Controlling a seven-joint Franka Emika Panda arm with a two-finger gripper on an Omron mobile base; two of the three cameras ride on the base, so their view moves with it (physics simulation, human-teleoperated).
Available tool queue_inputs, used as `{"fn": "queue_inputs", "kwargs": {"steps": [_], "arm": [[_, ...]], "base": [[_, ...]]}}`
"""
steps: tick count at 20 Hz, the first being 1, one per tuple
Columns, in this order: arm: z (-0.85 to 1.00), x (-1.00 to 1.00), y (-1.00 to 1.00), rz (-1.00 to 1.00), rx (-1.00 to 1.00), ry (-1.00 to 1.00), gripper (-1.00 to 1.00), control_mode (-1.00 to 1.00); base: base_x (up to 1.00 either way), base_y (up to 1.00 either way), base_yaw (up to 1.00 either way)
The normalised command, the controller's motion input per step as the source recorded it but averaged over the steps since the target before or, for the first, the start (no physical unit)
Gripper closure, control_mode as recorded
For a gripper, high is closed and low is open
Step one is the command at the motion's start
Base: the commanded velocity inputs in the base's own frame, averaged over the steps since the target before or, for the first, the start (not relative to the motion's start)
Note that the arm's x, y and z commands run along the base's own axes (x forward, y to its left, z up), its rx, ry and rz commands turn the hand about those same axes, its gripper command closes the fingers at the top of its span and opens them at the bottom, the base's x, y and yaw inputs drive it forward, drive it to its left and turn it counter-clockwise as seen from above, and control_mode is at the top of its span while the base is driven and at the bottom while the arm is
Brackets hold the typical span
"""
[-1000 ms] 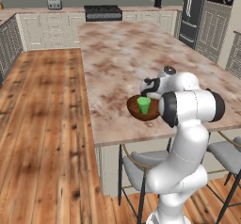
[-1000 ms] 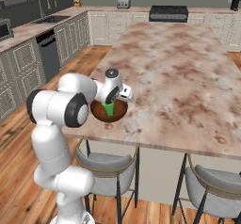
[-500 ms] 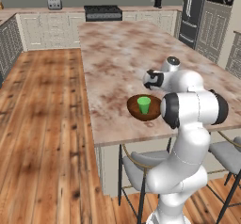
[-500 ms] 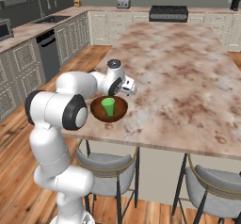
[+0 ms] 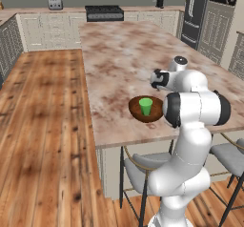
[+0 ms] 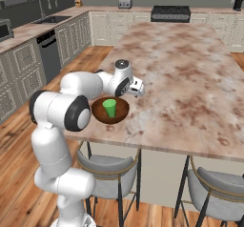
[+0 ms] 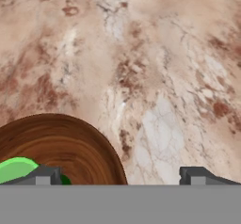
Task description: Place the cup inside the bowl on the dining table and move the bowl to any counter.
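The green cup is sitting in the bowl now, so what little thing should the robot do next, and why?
Probably bring the open hand down over the bowl's near rim and close on it. The cup stands upright inside the bowl, so that step looks done, but the bowl is on the dining table, not a counter. The hand holds nothing, with one finger above the bowl and the other over bare table beside it.

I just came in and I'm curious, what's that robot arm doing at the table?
The green cup stands upright inside the brown bowl, near the edge of the dining table. The robot's gripper is open and empty, above the tabletop just beyond the bowl's rim. Moving the bowl to a counter has not yet been done.
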Motion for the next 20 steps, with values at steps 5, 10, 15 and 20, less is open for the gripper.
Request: {"fn": "queue_inputs", "kwargs": {"steps": [5,10,15,20], "arm": [[-0.24,-0.01,-0.05,0.00,0.00,0.00,-1.00,-1.00],[-0.07,-0.18,0.00,0.02,0.00,0.03,-1.00,-1.00],[-0.01,-0.15,0.00,0.08,0.00,0.06,-1.00,-1.00],[0.01,-0.12,0.00,0.14,0.00,0.15,-1.00,-1.00]], "base": [[0.00,0.00,0.00],[0.00,0.00,0.00],[0.00,0.00,0.00],[0.00,0.00,0.00]]}}
